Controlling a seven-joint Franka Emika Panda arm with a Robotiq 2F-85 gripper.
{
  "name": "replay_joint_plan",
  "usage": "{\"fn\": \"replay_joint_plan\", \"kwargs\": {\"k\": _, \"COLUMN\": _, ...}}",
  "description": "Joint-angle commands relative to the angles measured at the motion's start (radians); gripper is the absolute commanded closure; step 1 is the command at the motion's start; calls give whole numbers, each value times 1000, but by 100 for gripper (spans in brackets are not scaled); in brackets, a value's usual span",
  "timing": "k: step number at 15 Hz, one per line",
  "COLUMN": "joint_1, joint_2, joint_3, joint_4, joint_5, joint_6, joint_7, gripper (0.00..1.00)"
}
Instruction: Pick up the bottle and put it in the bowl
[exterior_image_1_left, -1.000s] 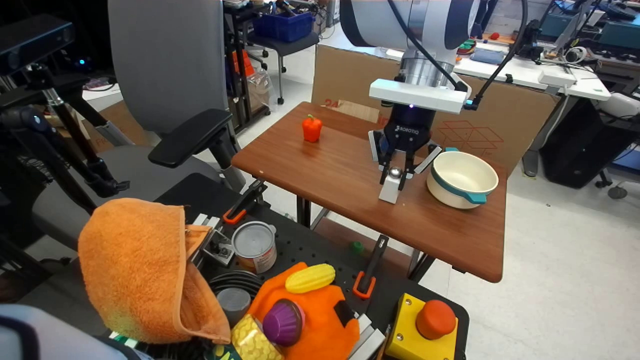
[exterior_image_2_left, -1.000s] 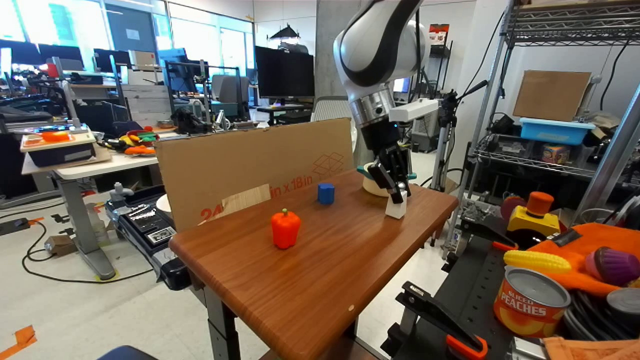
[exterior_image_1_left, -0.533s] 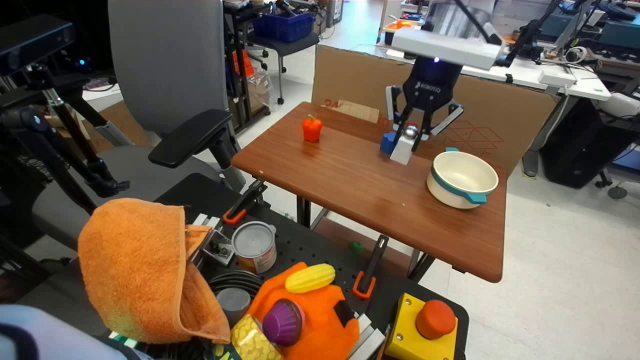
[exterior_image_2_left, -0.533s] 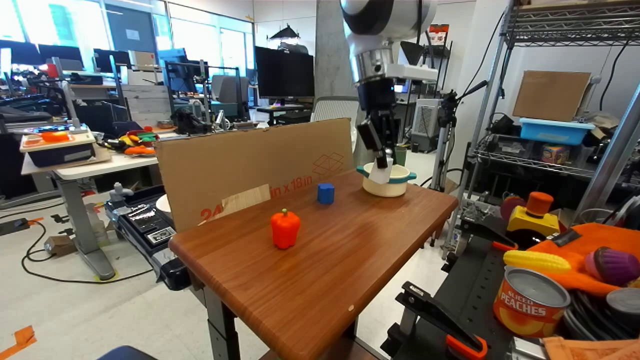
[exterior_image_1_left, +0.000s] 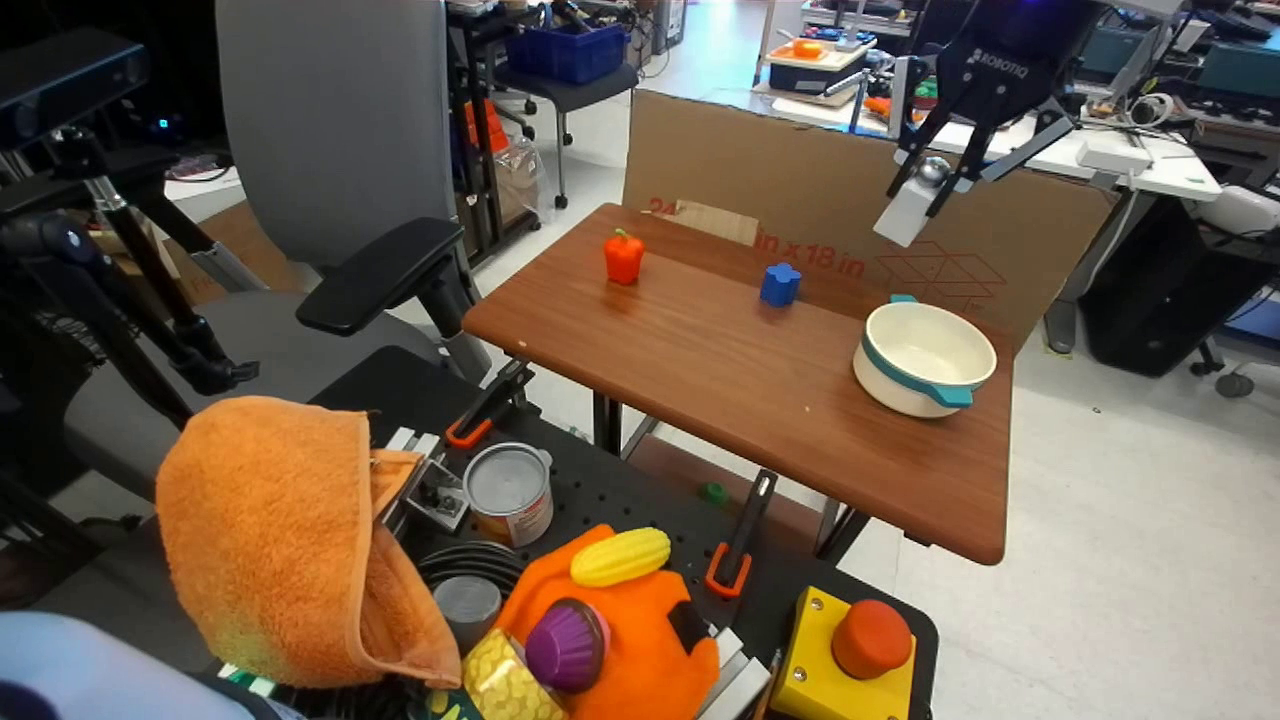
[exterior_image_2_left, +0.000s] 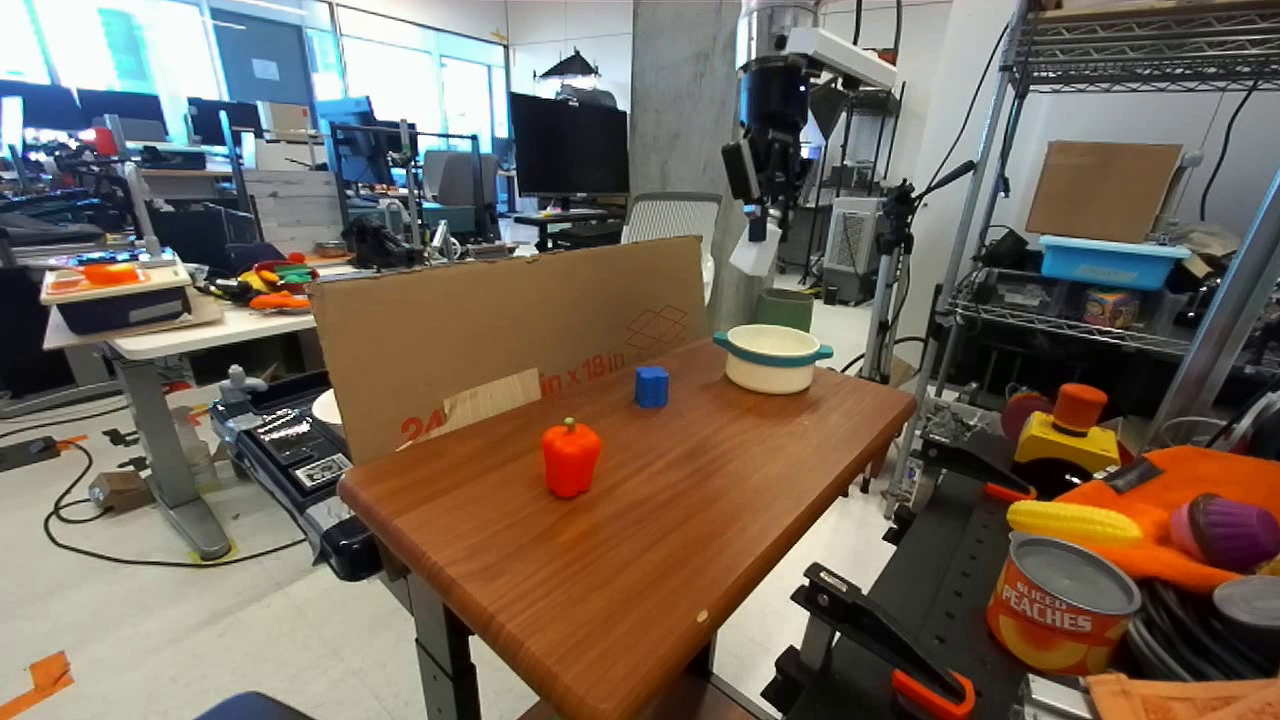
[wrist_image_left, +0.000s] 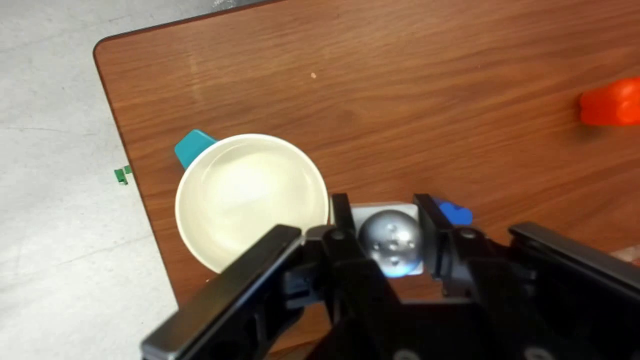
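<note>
The small white bottle (exterior_image_1_left: 905, 214) with a round silver cap (wrist_image_left: 391, 241) is between the fingers of my gripper (exterior_image_1_left: 917, 192). It also shows tilted in an exterior view (exterior_image_2_left: 754, 254). The gripper is shut on it near the cap and holds it high above the table. The wide bowl (exterior_image_1_left: 893, 386), cream-white with teal band and handles, stands on the table's right end. In the wrist view the bowl (wrist_image_left: 250, 200) lies just left of the bottle, with its inside bare. In an exterior view the bowl (exterior_image_2_left: 770, 377) stands below the held bottle.
A blue flower-shaped block (exterior_image_1_left: 780, 285) stands near the back edge of the table (exterior_image_1_left: 690, 340). An orange-red toy pepper (exterior_image_1_left: 624, 258) stands at the table's far end from the bowl. A cardboard sheet (exterior_image_2_left: 500, 320) rises along the table's back edge.
My gripper has lifted the bottle from the table and carried it up and back, towards the bowl's end. The bottle has tilted more. The blue block has come into view. The bowl has not moved.
</note>
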Motion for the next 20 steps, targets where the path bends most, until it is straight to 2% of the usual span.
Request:
{"fn": "replay_joint_plan", "kwargs": {"k": 1, "joint_1": -9, "joint_2": 118, "joint_3": -16, "joint_4": 141, "joint_5": 3, "joint_6": -40, "joint_7": 57, "gripper": 91}}
{"fn": "replay_joint_plan", "kwargs": {"k": 6, "joint_1": -8, "joint_2": 274, "joint_3": -31, "joint_4": 258, "joint_5": -26, "joint_6": -73, "joint_7": 126, "gripper": 91}}
{"fn": "replay_joint_plan", "kwargs": {"k": 10, "joint_1": -14, "joint_2": 389, "joint_3": -46, "joint_4": 350, "joint_5": -39, "joint_6": -149, "joint_7": 168, "gripper": 91}}
{"fn": "replay_joint_plan", "kwargs": {"k": 20, "joint_1": -25, "joint_2": 568, "joint_3": -64, "joint_4": 554, "joint_5": -61, "joint_6": -286, "joint_7": 223, "gripper": 91}}
